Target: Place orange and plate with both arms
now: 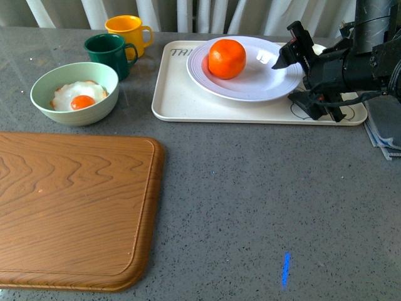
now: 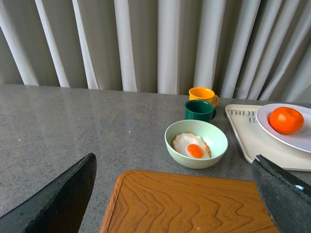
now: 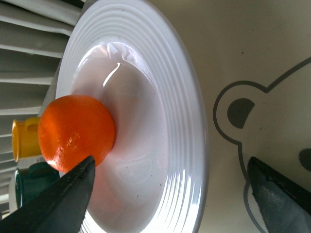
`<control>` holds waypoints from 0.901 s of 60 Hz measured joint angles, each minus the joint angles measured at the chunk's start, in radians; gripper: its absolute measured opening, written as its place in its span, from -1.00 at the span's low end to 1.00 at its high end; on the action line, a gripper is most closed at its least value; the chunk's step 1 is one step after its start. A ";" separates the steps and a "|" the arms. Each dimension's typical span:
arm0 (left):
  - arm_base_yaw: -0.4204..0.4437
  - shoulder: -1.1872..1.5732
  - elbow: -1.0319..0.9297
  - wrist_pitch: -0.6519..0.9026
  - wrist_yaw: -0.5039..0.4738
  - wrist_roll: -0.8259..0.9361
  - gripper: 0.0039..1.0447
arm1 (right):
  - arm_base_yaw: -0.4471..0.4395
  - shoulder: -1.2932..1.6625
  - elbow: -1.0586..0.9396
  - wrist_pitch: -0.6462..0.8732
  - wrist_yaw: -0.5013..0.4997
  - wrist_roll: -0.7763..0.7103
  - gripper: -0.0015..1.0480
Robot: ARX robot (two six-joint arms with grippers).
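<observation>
Front view: the right claw [image 1: 297, 78] hangs spread wide at the right edge of the white plate [image 1: 263, 84], one finger above the rim, the other low over the cream tray [image 1: 172, 94]. The orange [image 1: 227, 58] sits in the plate's well, beyond the claw.

Left wrist view: the left claw [image 2: 175, 194] is released, its dark fingers [image 2: 58, 199] wide apart above a wooden cutting board [image 2: 189, 204]. A pale green bowl [image 2: 196, 143] with a fried egg lies ahead of it.

Right wrist view: the plate's ridged rim lies between the open fingers, the orange further in.
</observation>
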 joint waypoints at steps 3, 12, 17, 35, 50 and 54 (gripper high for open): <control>0.000 0.000 0.000 0.000 0.000 0.000 0.83 | -0.003 -0.023 -0.025 0.010 -0.008 -0.013 0.85; 0.000 0.000 0.000 0.000 0.000 0.000 0.83 | -0.007 -0.122 -0.128 0.062 -0.038 -0.058 0.83; 0.000 0.000 0.000 0.000 0.000 0.000 0.83 | -0.005 -0.201 -0.204 0.098 -0.045 -0.094 0.83; 0.000 0.000 0.000 0.000 0.000 0.000 0.83 | 0.026 -0.656 -0.660 0.460 0.292 -0.632 0.49; 0.000 0.000 0.000 0.000 0.000 0.000 0.83 | -0.014 -0.826 -0.893 0.589 0.321 -0.920 -0.31; 0.000 0.000 0.000 0.000 0.000 0.000 0.83 | -0.023 -0.866 -0.934 0.589 0.312 -0.933 -0.51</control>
